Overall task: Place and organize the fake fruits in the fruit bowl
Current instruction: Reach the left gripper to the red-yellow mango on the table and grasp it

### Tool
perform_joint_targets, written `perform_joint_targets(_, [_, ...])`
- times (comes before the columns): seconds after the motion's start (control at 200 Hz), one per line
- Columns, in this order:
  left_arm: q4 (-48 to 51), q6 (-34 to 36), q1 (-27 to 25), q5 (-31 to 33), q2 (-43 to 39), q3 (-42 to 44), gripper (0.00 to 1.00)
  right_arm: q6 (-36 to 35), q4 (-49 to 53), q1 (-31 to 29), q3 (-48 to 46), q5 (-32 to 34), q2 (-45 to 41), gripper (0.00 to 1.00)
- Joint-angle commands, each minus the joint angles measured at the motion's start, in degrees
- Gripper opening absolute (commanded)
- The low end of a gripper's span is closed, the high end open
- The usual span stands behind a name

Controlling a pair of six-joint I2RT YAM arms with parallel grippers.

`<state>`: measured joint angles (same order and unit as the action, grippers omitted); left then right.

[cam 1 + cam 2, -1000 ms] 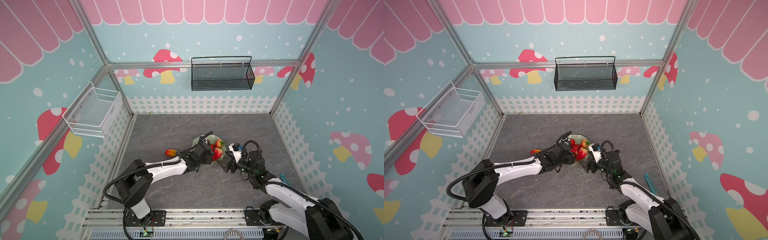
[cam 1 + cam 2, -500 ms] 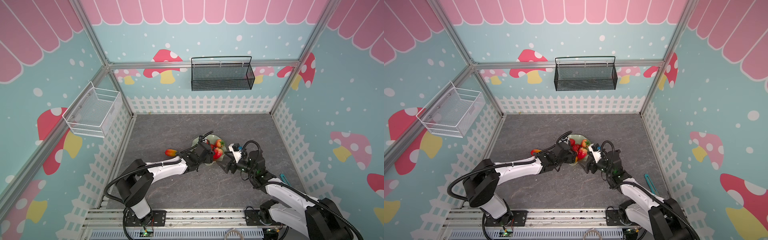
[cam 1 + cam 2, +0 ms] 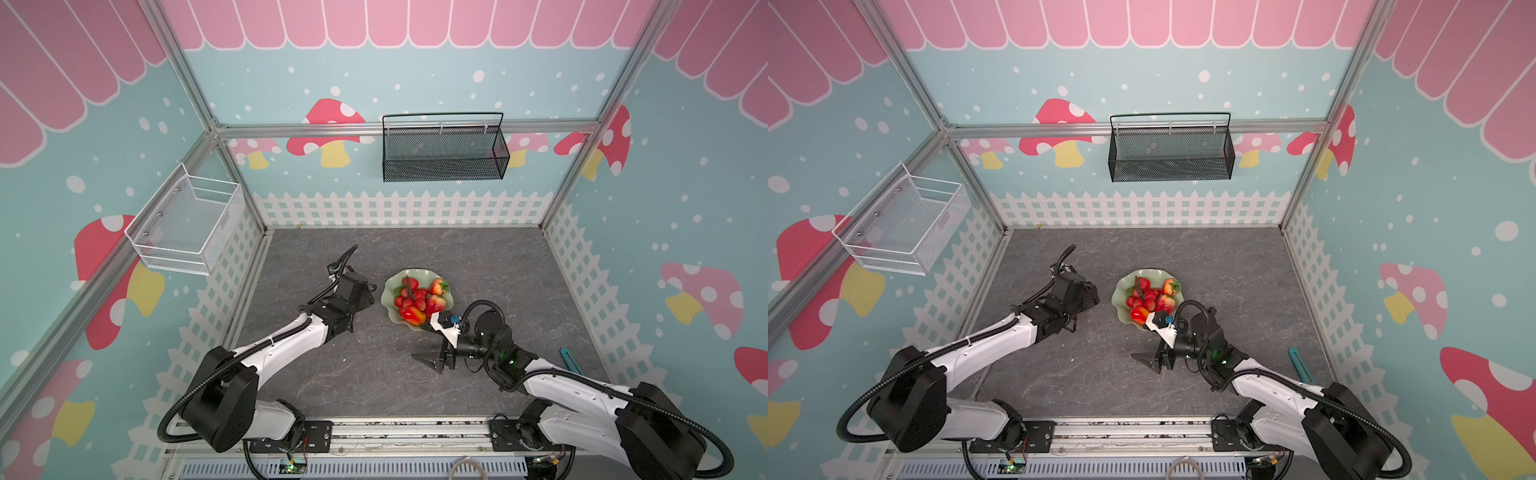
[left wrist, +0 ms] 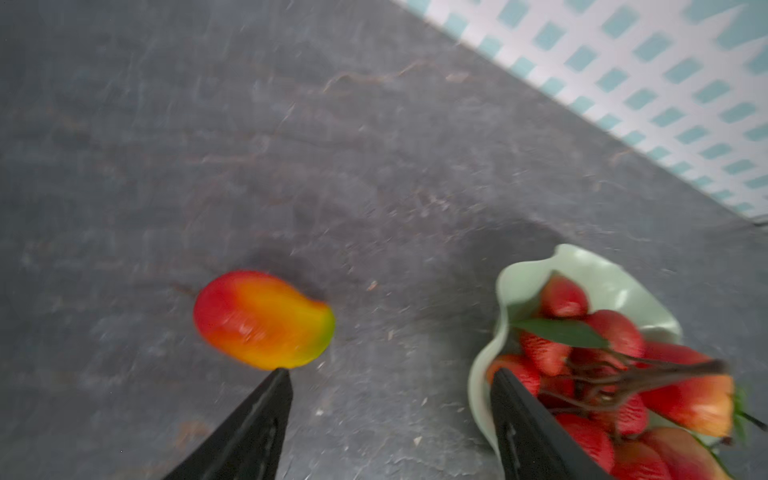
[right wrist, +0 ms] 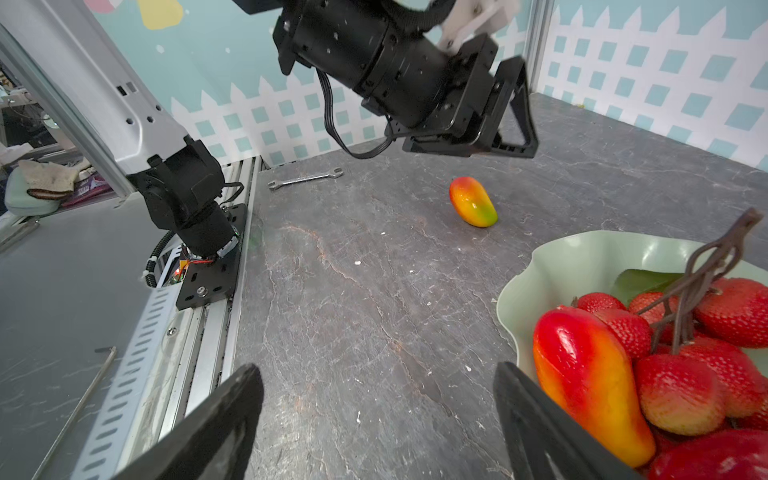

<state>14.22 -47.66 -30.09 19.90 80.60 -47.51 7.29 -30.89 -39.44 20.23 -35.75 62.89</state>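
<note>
The grey table [image 3: 365, 386] fills the lower middle of both top views. The left arm [image 3: 286, 340] reaches in from the lower left of the frame, and the right arm [image 3: 561, 386] from the lower right.

The pale green bowl [image 3: 388, 291] sits on the table at the centre of the frame, between the two wrists. Inside it lie a bunch of small red fruits [image 3: 409, 296], two strawberries [image 3: 439, 286] and a mango [image 3: 414, 316].

A second mango [image 4: 264, 320] lies on the bare table, apart from the bowl and hidden under the left arm in the top views. It is below the left gripper [image 4: 390, 399], whose fingers are spread with nothing between them.

The right gripper [image 5: 374, 399] is likewise spread and empty, with one finger [image 5: 536, 424] just beside the bowl's near rim. A wrench [image 5: 305, 179] lies near the table's edge.
</note>
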Motion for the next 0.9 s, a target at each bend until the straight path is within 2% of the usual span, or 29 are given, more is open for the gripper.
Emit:
perform_joint_targets(0.0, [5.84, -13.53, 1.03, 0.32, 1.61, -1.27, 0.77, -2.06, -0.93, -0.29, 1.47, -1.46, 0.28, 0.9])
perform_joint_targets(0.1, [7.88, -18.9, 1.59, 0.97, 3.38, -2.88, 0.76, -2.14, -1.08, -0.63, 1.47, -2.48, 0.3, 0.9])
perform_joint_targets(0.25, [7.84, -26.84, 3.8, -0.38, 5.62, -3.18, 0.76, -2.21, -0.63, -1.69, 2.28, -0.26, 2.07, 0.9])
perform_joint_targets(0.385, [7.0, -27.07, 5.33, -0.6, 8.76, -5.06, 0.75, -1.57, -1.32, -1.69, 2.18, 0.27, 2.06, 0.9])
perform_joint_targets(0.535, [5.42, -28.59, 6.3, -4.03, 12.65, -6.41, 0.73, -2.3, -0.58, -1.69, 1.87, 1.38, 1.18, 0.9])
perform_joint_targets(0.861, [4.34, -30.63, 6.33, -1.88, 17.12, -7.33, 0.66, -2.35, -0.57, -1.74, 2.12, 0.43, 1.79, 0.9])
perform_joint_targets(0.891, [4.34, -30.48, 6.36, 0.04, 17.38, -7.47, 0.65, -2.36, -0.65, -1.69, 2.16, 0.42, 1.88, 0.9])
